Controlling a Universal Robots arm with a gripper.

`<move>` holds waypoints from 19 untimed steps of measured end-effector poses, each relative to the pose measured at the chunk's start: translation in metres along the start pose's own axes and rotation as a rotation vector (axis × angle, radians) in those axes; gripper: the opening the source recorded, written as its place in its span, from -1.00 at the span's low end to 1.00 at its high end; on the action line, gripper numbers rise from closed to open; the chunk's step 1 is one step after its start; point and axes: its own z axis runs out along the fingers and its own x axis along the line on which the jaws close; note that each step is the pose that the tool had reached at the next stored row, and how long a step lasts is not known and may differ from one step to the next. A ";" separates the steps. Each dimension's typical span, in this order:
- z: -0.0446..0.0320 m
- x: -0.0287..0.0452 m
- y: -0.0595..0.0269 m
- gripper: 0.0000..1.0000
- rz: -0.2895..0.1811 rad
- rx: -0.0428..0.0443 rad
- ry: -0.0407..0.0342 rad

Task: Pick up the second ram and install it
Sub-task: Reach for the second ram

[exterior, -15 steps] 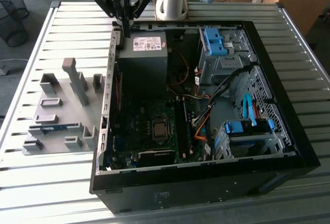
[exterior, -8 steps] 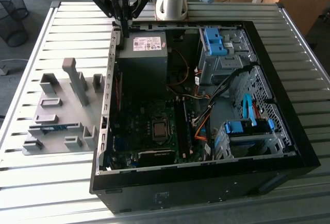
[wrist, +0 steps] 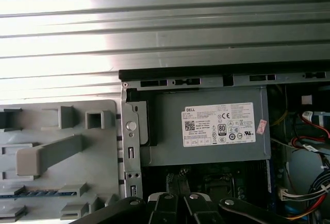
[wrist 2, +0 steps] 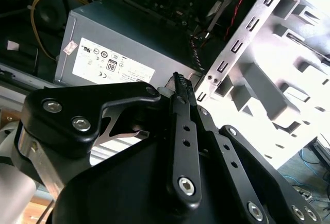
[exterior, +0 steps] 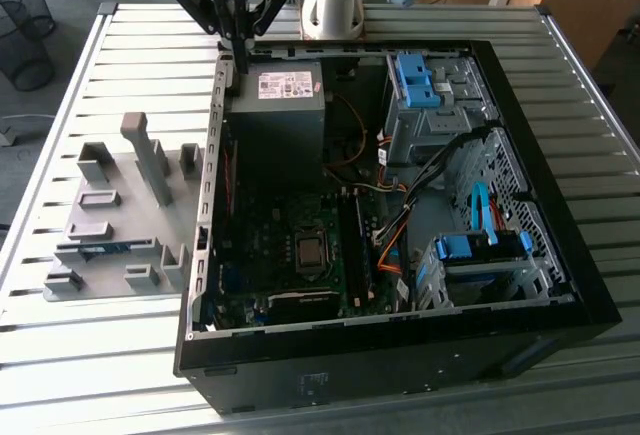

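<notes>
The second ram (exterior: pixel 100 248) is a thin blue stick lying in a slot of the grey holder (exterior: pixel 120 170) on the table, at the exterior view's left of the open computer case (exterior: pixel 400 355). The first wrist view also shows the ram (wrist: pixel 31 193) in the holder (wrist: pixel 56 131). My gripper (exterior: pixel 241 55) hangs over the case's far left corner, above the edge of the grey power supply (exterior: pixel 280 90), well apart from the ram. Its black fingers (wrist 2: pixel 180 87) are shut together with nothing between them. The fingers (wrist: pixel 179 201) also show in the first wrist view.
The motherboard (exterior: pixel 290 255) with its dark memory slots (exterior: pixel 352 245) lies in the case floor. Blue drive brackets (exterior: pixel 415 80) and a drive cage (exterior: pixel 480 255) fill the exterior view's right side, with orange and black cables (exterior: pixel 390 245) between. The case wall (exterior: pixel 212 155) stands between holder and motherboard.
</notes>
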 end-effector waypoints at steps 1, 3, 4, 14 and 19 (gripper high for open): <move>0.0000 0.0003 0.0000 -0.80 0.000 0.0000 0.0000; 0.0001 0.0009 -0.0001 -0.80 0.000 0.0000 0.0000; 0.0001 0.0012 -0.0001 -0.80 0.000 0.0000 0.0000; 0.0002 0.0048 -0.0004 -0.80 0.000 0.0000 0.0000; 0.0002 0.0069 -0.0005 -0.80 0.000 0.0000 0.0000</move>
